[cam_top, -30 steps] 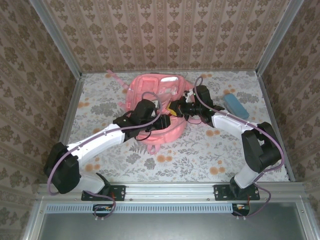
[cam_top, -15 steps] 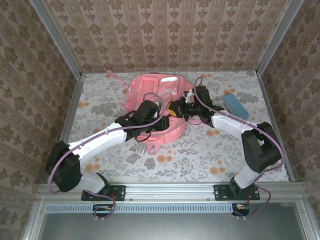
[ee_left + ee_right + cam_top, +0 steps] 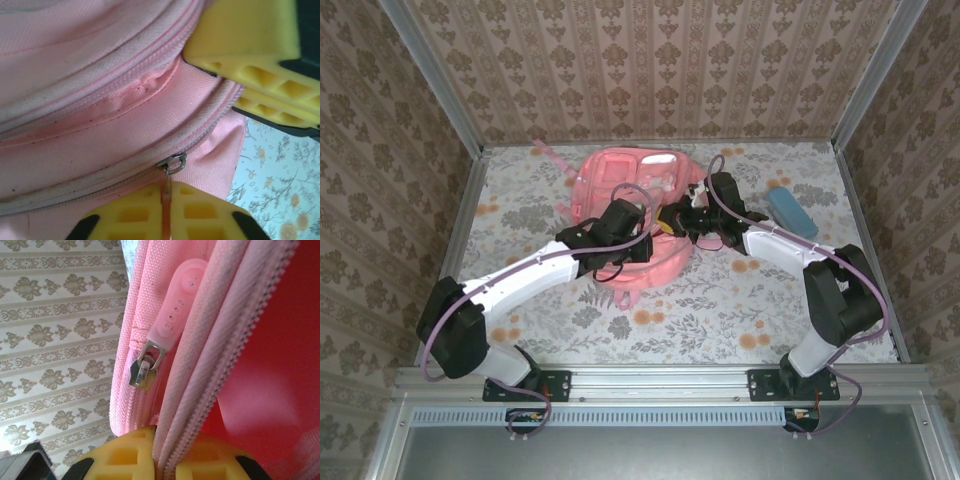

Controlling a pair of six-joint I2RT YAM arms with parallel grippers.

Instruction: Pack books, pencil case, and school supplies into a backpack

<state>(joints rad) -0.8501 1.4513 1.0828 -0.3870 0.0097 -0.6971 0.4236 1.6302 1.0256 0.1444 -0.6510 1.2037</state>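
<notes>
1. The backpack (image 3: pixel 620 185) lies on the counter (image 3: pixel 740 300), toward the back and a little left of centre. Its pink straps trail off at the far-left corner.
2. Both arms reach in to its near right side. The left arm (image 3: pixel 520 280) comes from the near left and the right arm (image 3: pixel 775 245) from the right. Their wrists sit close together over the backpack's right edge.
3. My left end effector (image 3: pixel 166 220) is closed down narrow. Its yellow pads pinch the thin zip pull (image 3: pixel 165 200), which runs up to a metal slider (image 3: pixel 172 163) on the zip line.
4. From the left wrist I see the other arm's yellow fingers (image 3: pixel 245 45) at upper right, just beside the same seam. A patch of flowered counter shows below them.
5. My right end effector (image 3: pixel 159 455) is clamped tight on the backpack's opening rim — a pink fabric edge with zip teeth passes up between its pads.
6. Just left of that rim a second slider (image 3: pixel 144 365) hangs from a parallel zip, carrying a soft pink rubber tab (image 3: pixel 176 305). To the right of the rim I see the red lining (image 3: pixel 280 350).
7. The pencil case (image 3: pixel 791 212) lies on the counter to the right of the backpack — apart from it, near the right wall and just beyond the right arm. It is light blue and lies at an angle.
</notes>
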